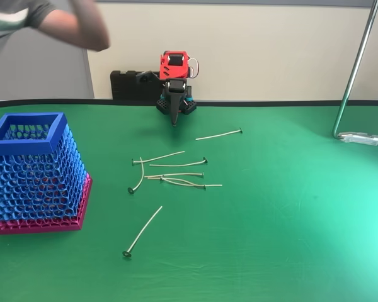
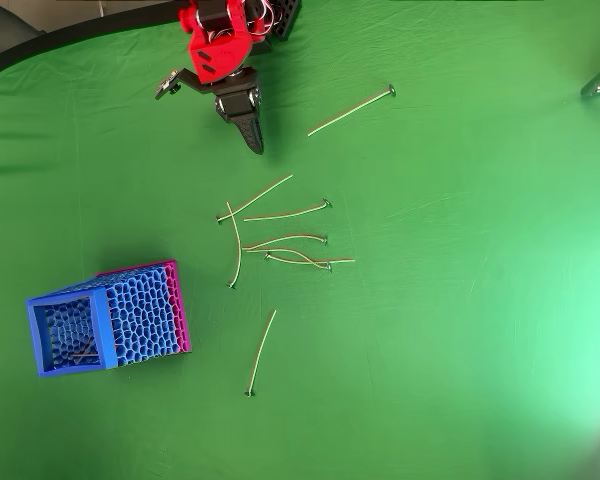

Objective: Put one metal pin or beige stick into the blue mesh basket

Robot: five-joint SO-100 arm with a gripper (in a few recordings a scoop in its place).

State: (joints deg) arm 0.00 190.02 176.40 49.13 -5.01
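Observation:
Several thin beige pins with dark round heads lie on the green table: a loose cluster point(image 1: 173, 173) point(image 2: 280, 240) in the middle, one apart at the front point(image 1: 143, 231) point(image 2: 261, 351), one at the back right point(image 1: 218, 134) point(image 2: 350, 109). The blue mesh basket point(image 1: 34, 170) point(image 2: 100, 318) with a pink base stands upright at the left; one pin lies inside it point(image 2: 80, 354). My red-and-black arm is folded at the back edge. Its gripper point(image 1: 173, 121) point(image 2: 253, 143) is shut, tip pointing down near the table, holding nothing, well behind the cluster.
A person's arm point(image 1: 75, 22) reaches in at the top left of the fixed view. A metal stand pole point(image 1: 356, 69) with a clamp foot point(image 1: 365, 138) rises at the right. A black box point(image 1: 129, 85) sits behind the arm base. Open green cloth lies front and right.

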